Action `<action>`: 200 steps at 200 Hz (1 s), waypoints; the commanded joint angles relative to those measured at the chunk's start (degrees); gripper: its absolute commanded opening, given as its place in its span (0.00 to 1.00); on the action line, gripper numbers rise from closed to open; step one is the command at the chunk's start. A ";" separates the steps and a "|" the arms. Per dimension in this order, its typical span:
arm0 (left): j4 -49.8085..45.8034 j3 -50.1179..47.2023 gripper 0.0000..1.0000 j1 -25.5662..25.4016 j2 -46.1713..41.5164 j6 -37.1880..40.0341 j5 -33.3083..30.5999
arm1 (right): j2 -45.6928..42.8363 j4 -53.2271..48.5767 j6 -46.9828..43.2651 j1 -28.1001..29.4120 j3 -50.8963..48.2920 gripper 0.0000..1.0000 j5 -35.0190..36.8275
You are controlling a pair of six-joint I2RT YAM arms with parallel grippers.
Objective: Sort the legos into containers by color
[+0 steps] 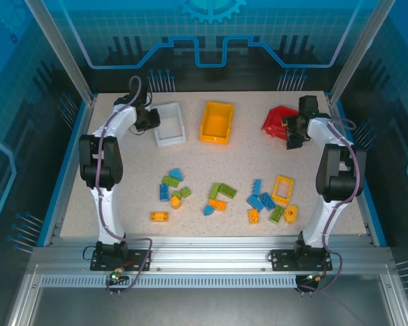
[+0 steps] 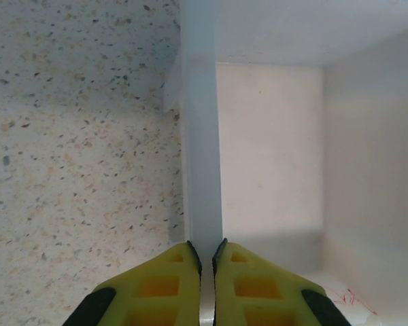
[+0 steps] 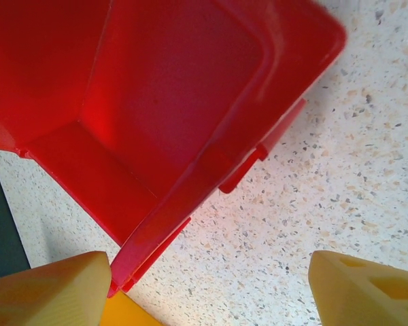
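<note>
Left pincer (image 2: 205, 248) was shut tight on the left wall of the white bin (image 2: 201, 136), one yellow finger (image 2: 160, 285) outside over the desk (image 2: 75, 170), the other inside the bin. In the top view the left pincer (image 1: 149, 120) sat at the white bin's (image 1: 170, 140) left side, far left of the desk (image 1: 211, 159).

Right pincer (image 3: 209, 263) stood wide open with nothing gripped. The red bin's (image 3: 156, 88) near wall lay just beside its left finger, and the right finger was apart from it over bare desk. From the top, the right pincer (image 1: 292, 133) was at the red bin (image 1: 277, 119), far right; the bin looked skewed and tipped.

The yellow bin (image 1: 216, 132) sat between the other two, untouched. No bricks could be seen inside any bin.

The legos (image 1: 221, 193) were all loose on the desk nearer the arm bases, blue, green and orange mixed, in three rough clumps. A yellow frame piece (image 1: 283, 198) lay in the right clump.
</note>
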 commanded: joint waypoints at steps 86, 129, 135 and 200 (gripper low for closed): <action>-1.63 9.94 0.11 -2.13 7.20 1.68 6.11 | 8.41 -4.53 2.21 -1.16 9.31 0.67 -0.84; -2.45 11.65 0.12 -2.91 7.97 1.90 6.08 | 9.76 -8.61 -1.32 -1.16 11.81 0.39 0.08; -2.56 11.83 0.12 -3.02 8.08 1.88 6.02 | 9.85 -9.27 -2.29 -1.22 11.87 0.34 0.27; -4.41 12.22 0.12 -3.65 8.04 3.96 6.69 | 11.97 -16.59 -31.70 1.02 18.47 0.11 3.41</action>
